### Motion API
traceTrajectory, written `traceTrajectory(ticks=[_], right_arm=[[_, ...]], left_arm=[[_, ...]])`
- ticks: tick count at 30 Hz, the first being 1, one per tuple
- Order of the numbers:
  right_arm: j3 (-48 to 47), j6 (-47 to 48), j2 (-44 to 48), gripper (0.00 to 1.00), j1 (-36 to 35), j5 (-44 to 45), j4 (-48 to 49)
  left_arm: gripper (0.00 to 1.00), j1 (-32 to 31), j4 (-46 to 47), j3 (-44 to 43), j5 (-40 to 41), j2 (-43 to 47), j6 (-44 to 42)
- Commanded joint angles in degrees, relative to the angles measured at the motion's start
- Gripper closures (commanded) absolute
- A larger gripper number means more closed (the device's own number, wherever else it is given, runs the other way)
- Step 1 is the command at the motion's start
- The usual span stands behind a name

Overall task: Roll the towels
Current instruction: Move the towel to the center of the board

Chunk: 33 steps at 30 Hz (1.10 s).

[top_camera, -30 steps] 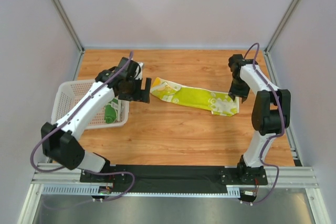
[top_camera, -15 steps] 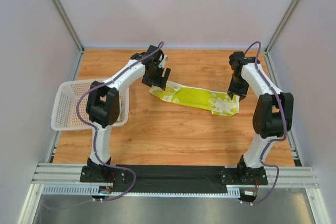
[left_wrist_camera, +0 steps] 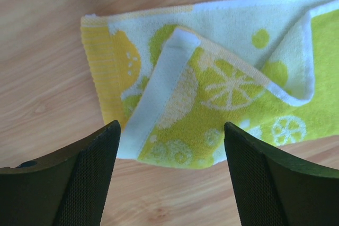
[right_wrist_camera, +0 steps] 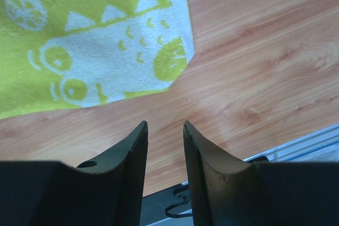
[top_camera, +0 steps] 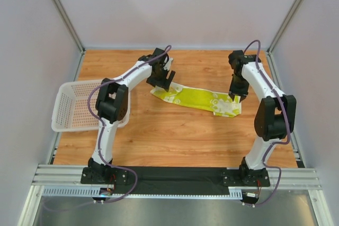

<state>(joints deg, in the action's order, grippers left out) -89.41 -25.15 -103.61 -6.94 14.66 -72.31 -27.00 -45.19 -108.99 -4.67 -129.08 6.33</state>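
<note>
Left gripper hangs spread wide over folded end of lime-yellow printed cloth towel lying flat on wooden tabletop, right gripper narrowly parted and empty beside other end; towel looks light, limp, best pinched at hemmed edge.

Terry-cloth towel — matt, nubbly — on smooth wood table.

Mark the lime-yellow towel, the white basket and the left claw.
lime-yellow towel [top_camera: 198,99]: top external view, middle of the strip.
white basket [top_camera: 77,107]: top external view, bare mesh floor.
left claw [left_wrist_camera: 170,128]: left wrist view, midway between fingertips.
</note>
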Motion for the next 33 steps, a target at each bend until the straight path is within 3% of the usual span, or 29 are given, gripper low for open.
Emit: traceTrajectory(ticks=[1,8,16,24,29,32,33], right_arm=[[-5.1,0.5,-2.0,0.66,-1.9,0.7,-2.1],[-8.5,0.1,-5.5,0.67,-4.9,1.0,-3.9],[-13.9,0.5,-10.2,0.70,-6.8,1.6,-6.2],[-12.0,0.7,-9.6,0.71,-7.7,2.9,-5.6],[-10.8,0.8,-9.3,0.72,-7.8,3.4,-4.8],[-9.5,1.0,-9.2,0.72,-7.8,3.3,-3.5],[-9.0,1.1,-9.2,0.72,-7.9,3.1,-3.1]], left_arm=[[0.13,-0.1,3.0,-3.0,1.1,0.1,-2.2],[0.12,-0.1,3.3,-3.9,0.2,-2.0,-2.0],[0.19,0.0,2.4,-5.0,-0.4,-5.0,-2.1],[0.28,-0.1,2.3,-4.8,0.1,-5.1,-1.8],[0.41,-0.1,3.5,-2.6,1.7,-2.2,-1.4],[0.59,-0.1,3.3,-1.0,2.3,-0.9,-1.2],[0.72,-0.1,3.3,-0.4,2.5,-0.6,-1.1]])
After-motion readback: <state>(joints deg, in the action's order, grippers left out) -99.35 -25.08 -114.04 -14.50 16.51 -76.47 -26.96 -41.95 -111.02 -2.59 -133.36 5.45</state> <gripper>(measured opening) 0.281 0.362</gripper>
